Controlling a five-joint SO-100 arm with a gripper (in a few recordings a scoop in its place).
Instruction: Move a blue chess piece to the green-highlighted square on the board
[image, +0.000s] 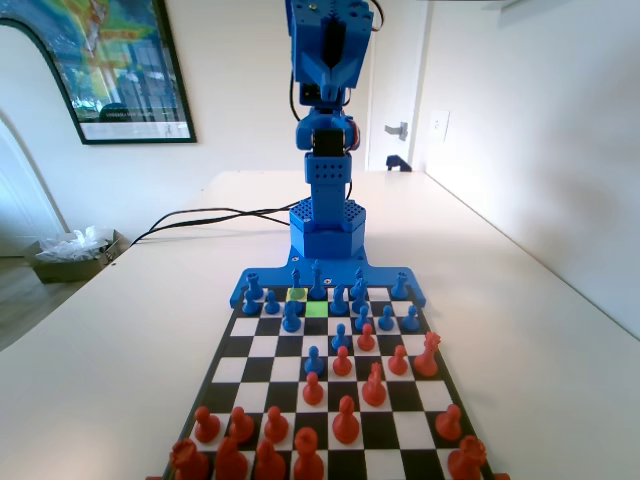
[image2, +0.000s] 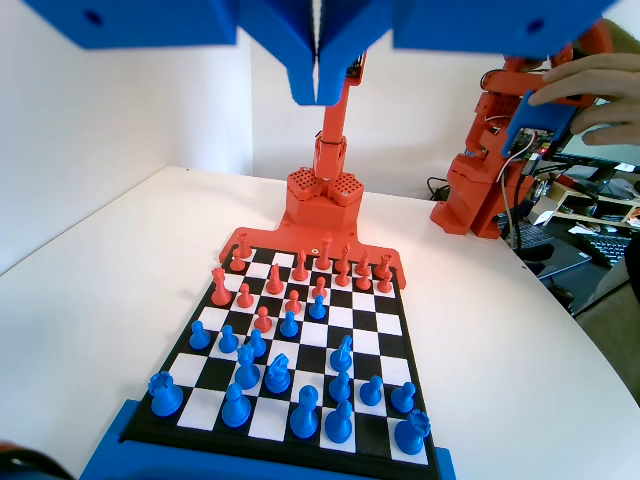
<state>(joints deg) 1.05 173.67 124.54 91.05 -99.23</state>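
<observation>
The board (image: 222, 352) lies lengthwise in front of the blue arm. Its bright green square (image: 316, 308) is bare, in the second row from the arm. Diagonally behind it to the left is a paler yellow-green square (image: 296, 294). On that square stands the slender blue chess piece (image: 296, 279) with a narrow tip. My gripper (image: 334, 88) hangs high above the board's far end, well clear of every piece. In the wrist view its jaws (image2: 318, 85) are pressed together with nothing between them, above the board (image2: 412, 372).
Blue pawns and taller blue pieces (image: 317, 276) crowd the rows around the green square; a blue pawn (image: 291, 319) stands just left of it and nearer the camera. Red pieces (image: 345, 420) fill the near half. Cables (image: 200, 215) trail off to the left on the white table.
</observation>
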